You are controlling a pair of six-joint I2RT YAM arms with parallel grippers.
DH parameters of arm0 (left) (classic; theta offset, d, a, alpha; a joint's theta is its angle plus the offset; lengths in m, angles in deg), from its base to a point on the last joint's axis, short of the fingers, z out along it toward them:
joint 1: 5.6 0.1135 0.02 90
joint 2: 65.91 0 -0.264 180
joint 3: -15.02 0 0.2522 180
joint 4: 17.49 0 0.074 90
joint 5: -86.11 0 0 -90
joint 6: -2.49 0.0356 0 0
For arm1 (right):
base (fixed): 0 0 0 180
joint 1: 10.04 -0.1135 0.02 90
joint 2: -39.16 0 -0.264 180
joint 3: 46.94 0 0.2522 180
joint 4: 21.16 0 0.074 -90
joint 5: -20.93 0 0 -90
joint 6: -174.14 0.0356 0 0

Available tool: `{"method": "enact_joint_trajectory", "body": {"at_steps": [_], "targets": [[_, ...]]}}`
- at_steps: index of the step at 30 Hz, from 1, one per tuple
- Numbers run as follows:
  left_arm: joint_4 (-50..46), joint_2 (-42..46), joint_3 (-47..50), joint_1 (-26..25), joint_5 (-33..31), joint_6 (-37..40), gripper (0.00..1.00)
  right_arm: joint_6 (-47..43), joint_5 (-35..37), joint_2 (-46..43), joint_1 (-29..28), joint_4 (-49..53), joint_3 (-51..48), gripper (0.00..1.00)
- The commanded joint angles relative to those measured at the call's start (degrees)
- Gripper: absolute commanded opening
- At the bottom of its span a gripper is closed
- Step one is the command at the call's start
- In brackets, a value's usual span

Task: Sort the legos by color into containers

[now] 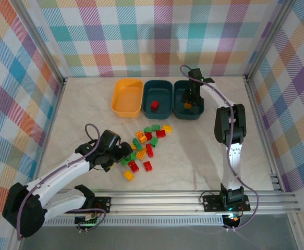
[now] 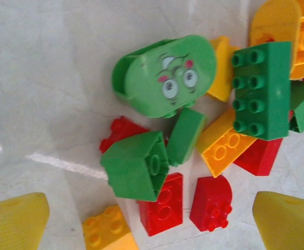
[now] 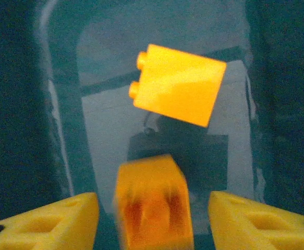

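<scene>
Three containers are set in a row at the far side of the counter (image 1: pixel 78 114), long axes running away from the arms: one orange tub (image 1: pixel 125 99) and two teal. One red brick (image 1: pixel 154 105) is seen in the middle tub (image 1: pixel 159 91). Two orange bricks are seen in the right tub (image 1: pixel 197 110): one (image 3: pixel 175 91) on its side, studs pointing left in the wrist view, the other (image 3: pixel 153 203) blurred between the spread right jaws, gaps either side. The left jaws are spread wide over the loose legos (image 1: pixel 144 148), where a green eight-stud brick (image 2: pixel 261 91) lies studs-up.

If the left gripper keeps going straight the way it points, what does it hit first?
Probably the nearest green brick, lying between the open fingers of the left gripper with two red bricks beside it. It looks tallest there, so it likely touches first, though depth is hard to judge.
</scene>
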Motion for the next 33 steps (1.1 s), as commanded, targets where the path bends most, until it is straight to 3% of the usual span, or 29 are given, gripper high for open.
{"method": "enact_joint_trajectory", "body": {"at_steps": [1,4,8,13,19,33], "targets": [[-1.6,-3.4,-4.1,0.8,-0.4,4.6,1.00,-2.2,0.3,-3.5,0.1,2.9,2.2,0.62],[-2.8,-7.9,-7.1,1.0,-1.1,7.5,0.98,-2.0,0.2,-9.3,0.0,-0.1,-2.7,0.65],[-4.5,-13.9,-11.2,0.9,-1.9,12.0,0.86,-0.5,-1.8,-19.0,-1.4,-5.5,-12.7,0.67],[-6.3,-18.4,-16.5,0.1,-3.3,15.0,0.78,1.8,-4.1,-27.2,-4.8,-10.9,-25.2,0.67],[-4.3,-25.1,-22.0,0.0,-0.9,12.8,0.77,2.8,-6.1,-31.6,-5.7,-13.1,-34.9,0.65],[2.3,-37.6,-26.2,-1.7,3.2,9.1,0.55,1.7,-6.1,-38.0,-5.7,-14.2,-42.9,0.65]]}}
